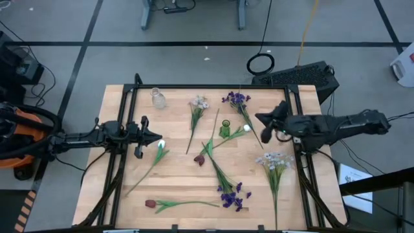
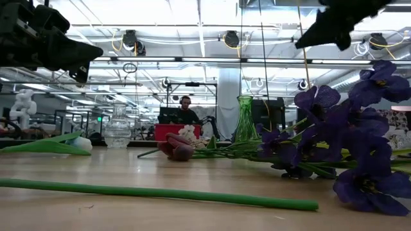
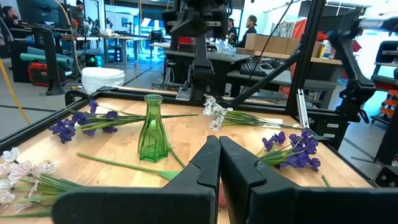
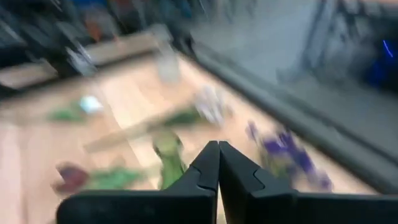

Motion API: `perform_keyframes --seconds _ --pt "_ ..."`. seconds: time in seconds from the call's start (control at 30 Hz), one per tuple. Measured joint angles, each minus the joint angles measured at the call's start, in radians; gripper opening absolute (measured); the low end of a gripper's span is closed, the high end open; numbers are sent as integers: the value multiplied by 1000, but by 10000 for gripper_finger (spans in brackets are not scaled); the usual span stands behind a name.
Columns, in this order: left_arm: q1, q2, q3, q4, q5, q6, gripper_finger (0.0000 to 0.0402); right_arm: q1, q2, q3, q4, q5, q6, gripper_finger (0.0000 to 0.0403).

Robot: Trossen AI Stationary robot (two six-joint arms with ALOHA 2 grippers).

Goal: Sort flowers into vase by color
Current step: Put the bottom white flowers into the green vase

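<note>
Several green-stemmed flowers lie flat on the wooden table. In the high view I see a white tulip [image 1: 160, 148], a pale cluster [image 1: 198, 102], a purple cluster [image 1: 236, 98], a second white tulip [image 1: 246, 128], two dark red tulips [image 1: 199, 159] [image 1: 151, 204], another purple cluster [image 1: 231, 197] and another pale cluster [image 1: 275, 160]. A green glass vase [image 1: 224, 129] [image 3: 153, 127] stands upright mid-table, and a clear vase [image 1: 158, 98] stands near the far edge. My left gripper [image 1: 159, 138] [image 3: 219, 152] is shut and raised above the first white tulip. My right gripper [image 1: 257, 118] [image 4: 218, 155] is shut in the air right of the green vase.
A dark metal frame [image 1: 129, 97] runs along the table's far and side edges. Bare wood [image 1: 181, 181] shows between the stems near the table's near edge. Behind the table the low view shows a person [image 2: 186, 112] sitting far off in the room.
</note>
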Motion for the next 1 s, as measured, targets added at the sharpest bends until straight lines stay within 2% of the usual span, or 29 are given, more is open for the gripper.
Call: perform_keyframes --seconds 0.1,0.2,0.27,0.37,0.47,0.6,1.0 --pt "0 0 0 0 0 0 13 -4 166 241 -414 -10 293 0" --pt "0 0 0 0 0 0 13 -3 304 427 -785 -88 608 0" --pt "0 0 0 0 0 0 13 2 368 506 -952 -169 764 0" --pt "0 0 0 0 0 0 13 16 424 544 -1064 -306 953 1" --pt "0 0 0 0 0 0 13 45 443 519 -1068 -412 1031 10" --pt "0 0 0 0 0 0 13 130 443 449 -1004 -492 1144 40" --pt "0 0 0 0 0 0 13 429 463 185 -583 -709 1525 169"
